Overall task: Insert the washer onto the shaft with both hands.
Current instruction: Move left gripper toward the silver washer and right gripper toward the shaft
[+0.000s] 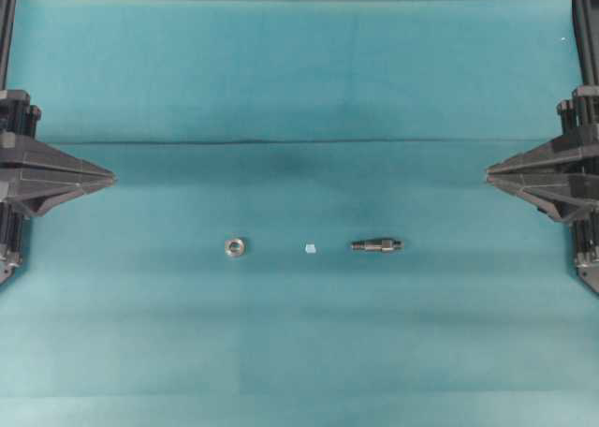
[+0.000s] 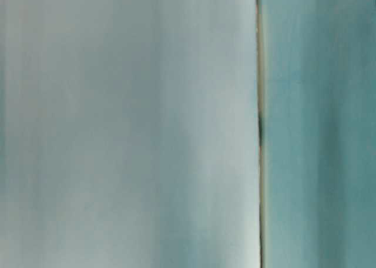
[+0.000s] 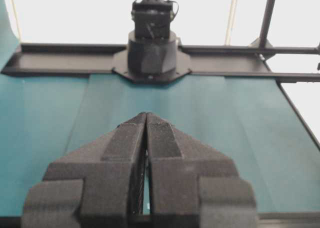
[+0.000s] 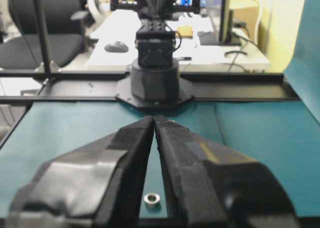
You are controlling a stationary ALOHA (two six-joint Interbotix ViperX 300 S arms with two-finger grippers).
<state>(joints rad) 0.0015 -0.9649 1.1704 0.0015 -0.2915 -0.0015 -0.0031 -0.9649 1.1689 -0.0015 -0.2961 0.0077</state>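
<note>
Overhead view first: the left gripper sits at the 9 o'clock edge, fingers pressed together to a point and holding nothing, and the right gripper mirrors it at the 3 o'clock edge, also pinched to a tip with nothing between. Well apart from both, lying on the teal cloth, the washer rests flat just toward 8 o'clock of centre, the shaft lies on its side toward 4 o'clock of centre, and a tiny pale scrap sits between them, touching neither. Table-level view gives only blur, pale on one side and teal on the other; nothing can be told from it. Left wrist view: the fingers meet at their tips over bare cloth, the opposite arm's base at 12 o'clock. Right wrist view: the fingers close to a narrow slit, and the washer shows at 6 o'clock on the cloth below them, untouched.
</note>
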